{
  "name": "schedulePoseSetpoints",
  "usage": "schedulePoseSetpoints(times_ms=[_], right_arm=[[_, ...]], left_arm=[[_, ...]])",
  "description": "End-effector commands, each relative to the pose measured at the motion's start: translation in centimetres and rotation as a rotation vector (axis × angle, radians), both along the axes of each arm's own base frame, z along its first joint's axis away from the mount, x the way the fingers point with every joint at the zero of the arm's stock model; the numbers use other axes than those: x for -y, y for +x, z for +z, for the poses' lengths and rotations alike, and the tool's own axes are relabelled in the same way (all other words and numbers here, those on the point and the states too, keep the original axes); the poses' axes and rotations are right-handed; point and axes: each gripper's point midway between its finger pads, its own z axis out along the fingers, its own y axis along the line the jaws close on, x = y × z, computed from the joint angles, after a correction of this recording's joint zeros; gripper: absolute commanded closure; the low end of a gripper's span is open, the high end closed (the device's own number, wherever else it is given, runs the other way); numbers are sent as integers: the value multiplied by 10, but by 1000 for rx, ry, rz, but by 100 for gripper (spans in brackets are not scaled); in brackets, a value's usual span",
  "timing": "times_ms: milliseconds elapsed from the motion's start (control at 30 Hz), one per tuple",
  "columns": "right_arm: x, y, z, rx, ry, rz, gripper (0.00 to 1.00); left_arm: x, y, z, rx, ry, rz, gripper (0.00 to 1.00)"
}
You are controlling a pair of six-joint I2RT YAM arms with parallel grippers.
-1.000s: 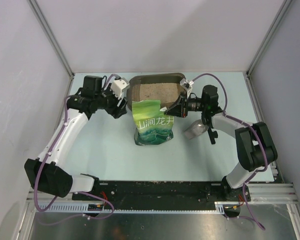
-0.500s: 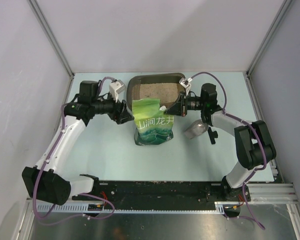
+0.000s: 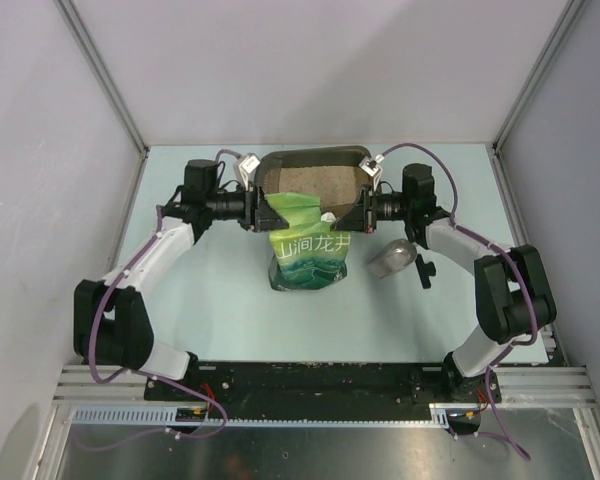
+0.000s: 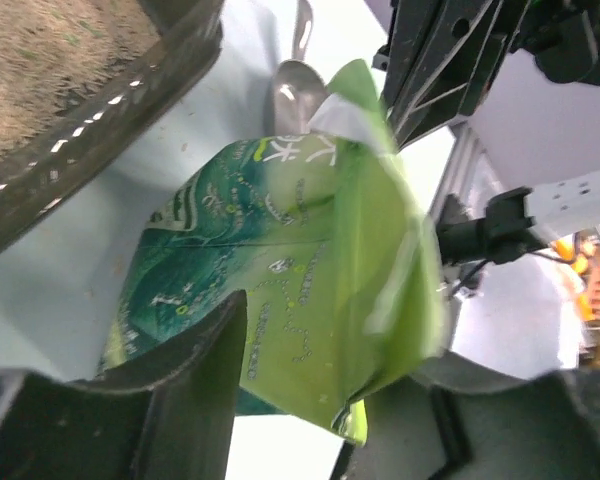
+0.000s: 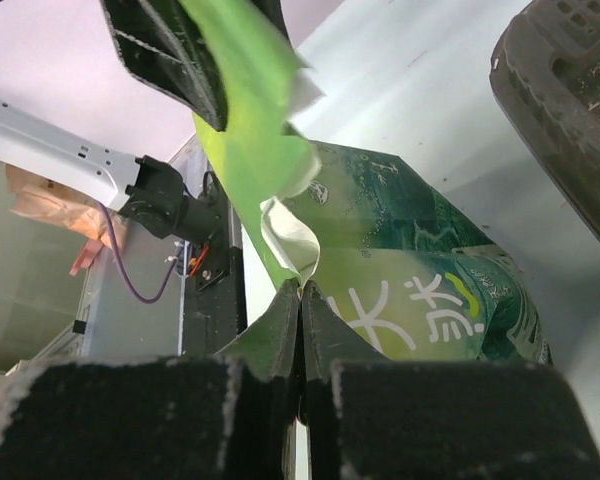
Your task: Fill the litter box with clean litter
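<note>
The dark litter box (image 3: 263,180) stands at the back middle with beige clean litter (image 3: 310,178) in it. The green pouch (image 3: 308,250) stands upright just in front of it. My right gripper (image 3: 352,216) is shut on the pouch's top right edge; in the right wrist view the closed jaws (image 5: 300,292) pinch the torn white-lined edge of the pouch (image 5: 420,290). My left gripper (image 3: 263,210) is open, its jaws astride the pouch's top left corner (image 4: 310,270). In the left wrist view the litter box rim (image 4: 100,130) and litter (image 4: 40,60) show at upper left.
A silver metal scoop (image 3: 392,260) lies on the table to the right of the pouch, under my right forearm; it also shows in the left wrist view (image 4: 298,80). White walls enclose the table at the left, back and right.
My left arm has swung right from beside the litter box's left end to the pouch's top left corner. My right gripper has kept its hold on the pouch.
</note>
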Motion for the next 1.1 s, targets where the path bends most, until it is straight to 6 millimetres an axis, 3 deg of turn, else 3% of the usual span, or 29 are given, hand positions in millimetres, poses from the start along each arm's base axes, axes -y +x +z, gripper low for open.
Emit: schedulePoseSetpoints(times_ms=[0, 133, 267, 300, 400, 567, 700, 1067], right_arm=[[8, -1, 28, 58, 17, 6, 100], [9, -3, 32, 21, 38, 24, 100], [15, -4, 51, -70, 98, 49, 100], [18, -7, 56, -85, 109, 74, 100], [25, -12, 64, -204, 131, 106, 100], [30, -19, 49, -555, 99, 142, 100], [31, -29, 42, -645, 74, 170, 100], [36, -30, 29, -958, 49, 118, 100]], left_arm=[[15, -7, 12, -94, -111, -70, 51], [22, -20, 10, -151, -139, -128, 67], [24, -23, 11, -201, -162, -152, 96], [24, -21, 12, -205, -165, -152, 99], [23, -9, 12, -211, -169, -140, 100], [25, 8, 7, -243, -163, -111, 100], [28, 21, 1, -262, -156, -92, 100], [27, 22, -10, -315, -149, -80, 100]])
